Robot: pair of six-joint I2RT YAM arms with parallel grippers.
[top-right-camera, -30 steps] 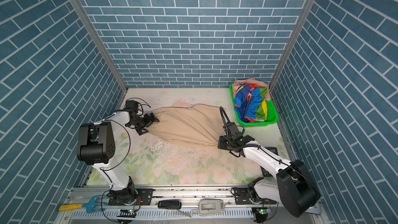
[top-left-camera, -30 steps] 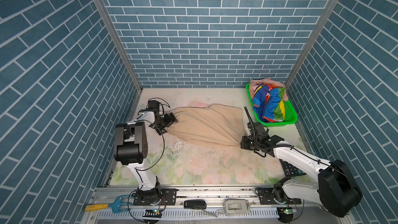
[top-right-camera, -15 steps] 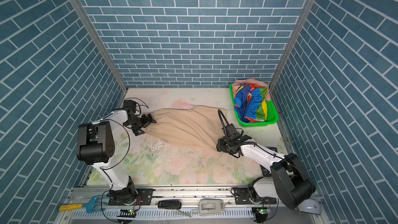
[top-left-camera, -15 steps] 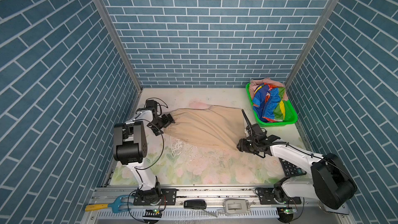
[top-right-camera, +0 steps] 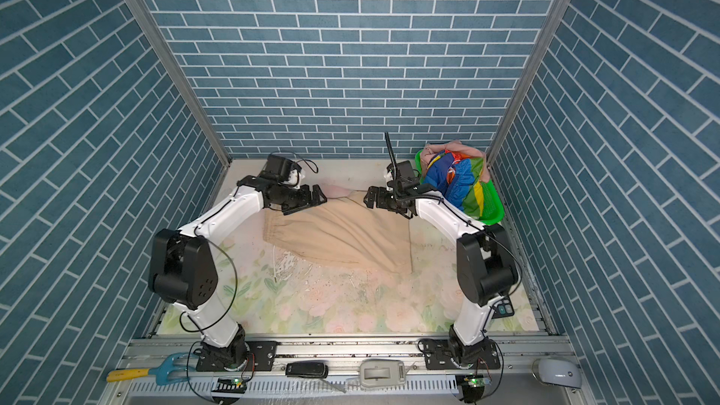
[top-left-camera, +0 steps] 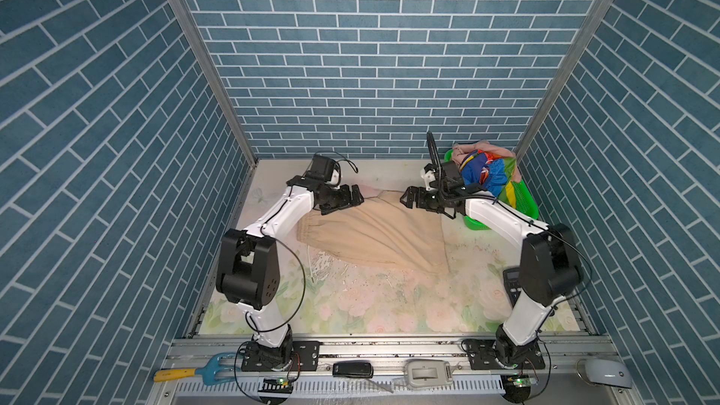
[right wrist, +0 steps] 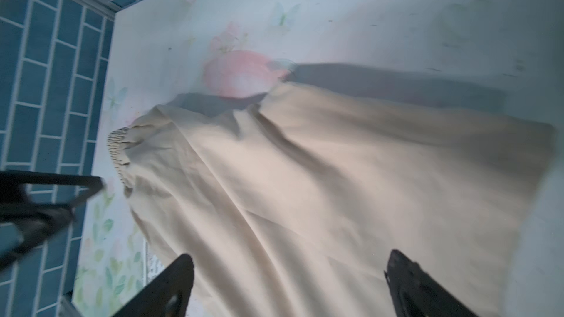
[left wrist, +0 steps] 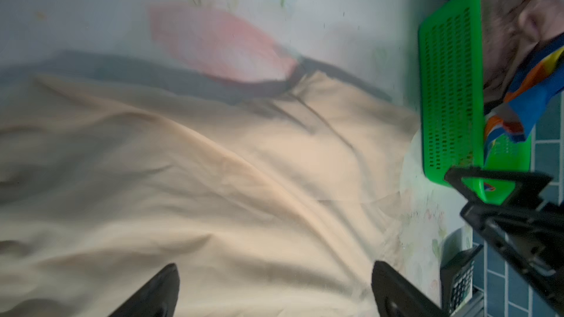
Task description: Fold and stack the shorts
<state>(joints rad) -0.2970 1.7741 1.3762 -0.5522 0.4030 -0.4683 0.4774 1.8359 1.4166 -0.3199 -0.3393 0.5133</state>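
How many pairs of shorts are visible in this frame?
3: the beige shorts spread on the table; the rainbow shorts and pink shorts piled in the green basket. More may lie hidden underneath.

Tan shorts (top-left-camera: 374,235) flat; striped pair (top-left-camera: 483,173), pink pair (top-left-camera: 469,148) crumpled

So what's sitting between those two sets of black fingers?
Only the far tip of the beige shorts, lying on the flowered table cover, nothing else. Both top views show it.

Beige shorts (top-left-camera: 374,235); rainbow-striped shorts (top-left-camera: 483,175); pink shorts (top-left-camera: 467,148); green basket (top-left-camera: 528,206); floral tabletop (top-left-camera: 370,305); blue-brick walls (top-left-camera: 370,52).
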